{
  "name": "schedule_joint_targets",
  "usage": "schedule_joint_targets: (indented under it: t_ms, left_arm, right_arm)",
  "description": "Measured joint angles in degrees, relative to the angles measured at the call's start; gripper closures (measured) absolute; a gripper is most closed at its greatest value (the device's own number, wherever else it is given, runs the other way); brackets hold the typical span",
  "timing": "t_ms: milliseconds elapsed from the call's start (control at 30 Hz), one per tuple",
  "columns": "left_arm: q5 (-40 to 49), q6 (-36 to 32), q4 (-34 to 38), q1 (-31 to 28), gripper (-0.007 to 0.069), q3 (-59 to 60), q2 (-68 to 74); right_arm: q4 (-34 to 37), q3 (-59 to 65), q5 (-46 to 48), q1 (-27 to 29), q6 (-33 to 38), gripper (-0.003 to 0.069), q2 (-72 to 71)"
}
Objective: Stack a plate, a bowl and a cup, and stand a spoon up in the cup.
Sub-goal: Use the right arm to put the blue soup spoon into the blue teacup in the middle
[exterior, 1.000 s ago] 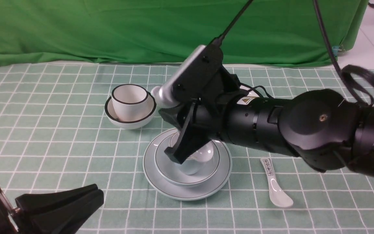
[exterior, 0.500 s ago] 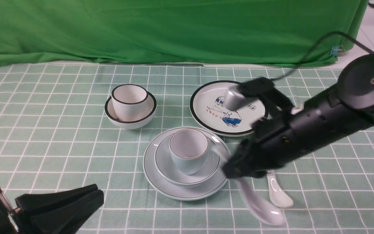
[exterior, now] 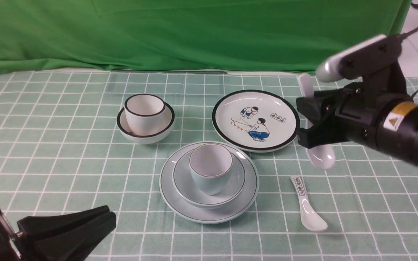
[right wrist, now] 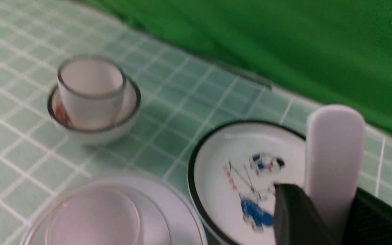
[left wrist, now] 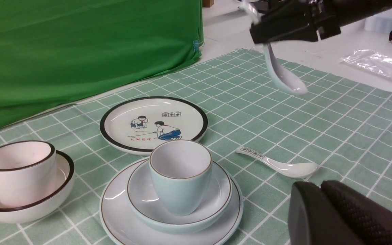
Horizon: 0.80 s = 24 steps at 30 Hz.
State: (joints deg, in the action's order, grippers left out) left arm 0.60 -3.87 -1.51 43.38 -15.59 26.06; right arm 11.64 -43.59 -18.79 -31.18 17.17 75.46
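While the right gripper (exterior: 308,121) is clamping the plain white spoon (exterior: 320,157) by its handle, scoop hanging down, aloft beside the cartoon plate (exterior: 227,108), it should be centring over the pale blue cup (exterior: 210,166), nested in the bowl (exterior: 183,185) on the pale plate (exterior: 167,192), before lowering straight. The left gripper (exterior: 109,219) is resting closed, empty.

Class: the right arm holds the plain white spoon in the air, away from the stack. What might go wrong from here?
The spoon hangs from the right fingers by its handle, scoop end down; it may swivel or slip. The cup merely stands in the bowl, so an off-centre entry might tip it.
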Motion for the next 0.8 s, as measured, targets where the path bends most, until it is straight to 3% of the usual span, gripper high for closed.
schedule_joint_targets:
  t_ms: [133, 400, 600, 800]
  left_arm:
    - [0.0, 0.0, -0.1, 0.0, 0.0607, 0.0, 0.0]
    - [0.0, 0.0, -0.1, 0.0, 0.0607, 0.0, 0.0]
    - [-0.2, 0.0, -0.1, 0.0, 0.0607, 0.4, 0.0]
    - [-0.6, 0.0, -0.1, 0.0, 0.0607, 0.6, 0.0]
  right_arm:
    - [-3.6, 6.8, -20.7, -6.2, -3.4, 0.0493, 1.3]
    - [-14.0, 6.1, -38.9, -8.1, -16.2, 0.0493, 11.7]
    - [-20.7, 1.3, -44.7, -8.1, -23.7, 0.0493, 22.2]
    - [-23.1, -3.8, -44.7, -8.1, -25.0, 0.0493, 28.5]
